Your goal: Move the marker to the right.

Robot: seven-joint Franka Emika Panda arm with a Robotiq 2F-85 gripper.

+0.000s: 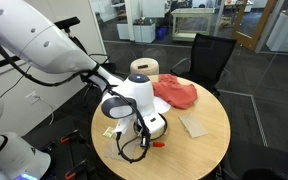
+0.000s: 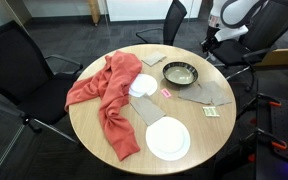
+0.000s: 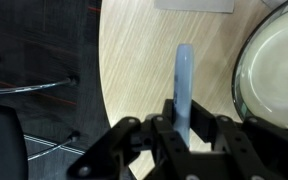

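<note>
Fingers (image 3: 212, 140) grip the marker (image 3: 184, 85). In the wrist view the 2 dark fingers stand close on either side of a pale, blurred stick that runs straight up from between them. It hangs over bare wood of the table (image 3: 134, 60), with the table's curved edge to its left and a pale bowl (image 3: 279, 70) just beside it on the right. A grey sheet (image 3: 194, 4) lies at the top edge of that view, and chair legs (image 3: 24, 85) show over the dark floor beyond the table.

In an exterior view the white arm (image 1: 44, 45) reaches down over the near part of the round table (image 1: 209, 140). Its fingers (image 1: 144, 135) sit low above the wood, and a small red bit of the marker (image 1: 159, 143) shows just beside them. A red cloth (image 1: 176, 93) lies bunched behind, a tan sheet (image 1: 194, 125) lies apart to one side, and a small yellowish tag (image 1: 109, 130) lies near the edge.

In an exterior view from across the table (image 2: 214, 140), the red cloth (image 2: 99, 90) trails over the wood. A white plate (image 2: 167, 138) sits near the edge, a dark bowl (image 2: 180, 72) stands farther back, and the yellowish tag (image 2: 211, 112) lies apart from both. Only part of the arm (image 2: 229, 15) shows in the top corner, and the fingers can just be made out there.
</note>
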